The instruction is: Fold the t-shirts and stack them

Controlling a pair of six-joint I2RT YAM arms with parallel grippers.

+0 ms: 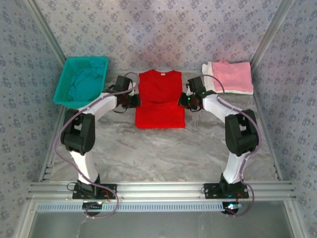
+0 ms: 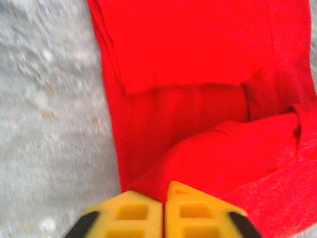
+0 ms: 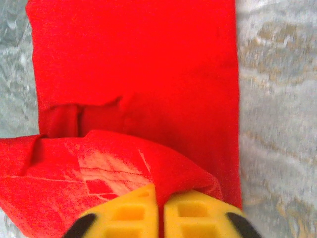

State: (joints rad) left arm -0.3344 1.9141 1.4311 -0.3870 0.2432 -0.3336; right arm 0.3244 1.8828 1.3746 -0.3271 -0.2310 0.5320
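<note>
on marbled tabletop (image 1: 163, 148), creased red t-shirt (image 1: 160, 106)

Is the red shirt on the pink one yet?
No, the red shirt is being folded in the middle, well apart from the pink shirt at the far right.

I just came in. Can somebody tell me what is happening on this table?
Two robot arms are working on a bright red cloth t-shirt that lies on the grey marble-patterned table. The left arm pinches its left edge and the right arm pinches its right edge, with the jaws almost closed on raised folds of cloth. A folded pink cloth t-shirt sits on a white one at the far right. A teal cloth lies in the teal plastic mesh basket at the far left.
</note>
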